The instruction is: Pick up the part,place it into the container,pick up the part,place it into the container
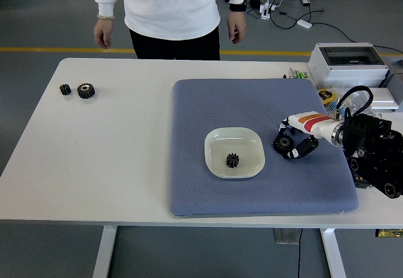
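Judging by how things lie, roughly half the job looks done: one small black gear already sits inside the white square dish, a little toward 6 o'clock of its middle, and the second part is only now being taken. That second part, a larger black toothed gear, rests on the blue-grey mat just off the dish's 3 o'clock edge, with the right hand curled around it, fingers narrowed onto its rim (whether it has left the mat yet cannot be told). What remains, I judge, is the lift and the short carry toward 9 o'clock into the dish. Two more gears lie close together at the table's 10 o'clock corner. The mat looks woven and soft, the dish glossy with rounded corners. A person stands at 12 o'clock, hands hanging empty.
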`<state>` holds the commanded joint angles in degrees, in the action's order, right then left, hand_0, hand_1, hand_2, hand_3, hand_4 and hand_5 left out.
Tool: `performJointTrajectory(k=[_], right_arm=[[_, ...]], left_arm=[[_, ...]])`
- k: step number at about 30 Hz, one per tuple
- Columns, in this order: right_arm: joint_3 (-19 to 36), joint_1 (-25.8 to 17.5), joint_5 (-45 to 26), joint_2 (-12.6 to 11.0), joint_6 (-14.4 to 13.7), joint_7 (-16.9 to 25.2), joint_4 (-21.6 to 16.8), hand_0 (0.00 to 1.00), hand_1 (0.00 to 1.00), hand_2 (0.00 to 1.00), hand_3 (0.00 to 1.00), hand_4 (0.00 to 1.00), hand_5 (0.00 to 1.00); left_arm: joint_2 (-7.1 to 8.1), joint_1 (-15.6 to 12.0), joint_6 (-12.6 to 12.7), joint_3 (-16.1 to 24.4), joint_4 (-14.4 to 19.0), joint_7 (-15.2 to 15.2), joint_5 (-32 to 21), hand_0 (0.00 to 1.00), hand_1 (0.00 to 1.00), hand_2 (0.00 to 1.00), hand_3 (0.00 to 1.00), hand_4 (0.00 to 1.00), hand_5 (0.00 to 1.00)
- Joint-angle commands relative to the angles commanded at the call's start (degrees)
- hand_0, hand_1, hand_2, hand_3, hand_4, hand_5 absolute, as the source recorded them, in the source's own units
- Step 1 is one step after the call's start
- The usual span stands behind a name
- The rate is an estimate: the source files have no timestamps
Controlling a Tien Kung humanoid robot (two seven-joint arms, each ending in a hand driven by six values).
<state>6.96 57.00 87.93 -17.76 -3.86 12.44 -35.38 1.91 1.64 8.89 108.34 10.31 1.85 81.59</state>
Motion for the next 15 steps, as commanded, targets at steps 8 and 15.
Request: performJointTrajectory(k=[8, 15], right_arm=[[-0.23, 0.14, -1.14, 0.09, -0.52, 0.39, 0.29, 0.365, 0.457, 0.523, 0.496, 0.697, 0.289], [0.37, -0.26, -3.21, 0.07, -0.41, 0.24, 1.01, 0.302, 0.428, 0.504, 0.486, 0.68, 0.312]], left_arm=[[-0.07, 0.06, 0.0, -0.04, 0.0, 0.0, -0.06, 0.735, 0.703, 0.748, 0.619, 0.758, 0.705], [-0.17, 0.04, 0.05, 0.47, 0.0, 0.12, 0.45, 0.735, 0.703, 0.749, 0.618, 0.758, 0.706]])
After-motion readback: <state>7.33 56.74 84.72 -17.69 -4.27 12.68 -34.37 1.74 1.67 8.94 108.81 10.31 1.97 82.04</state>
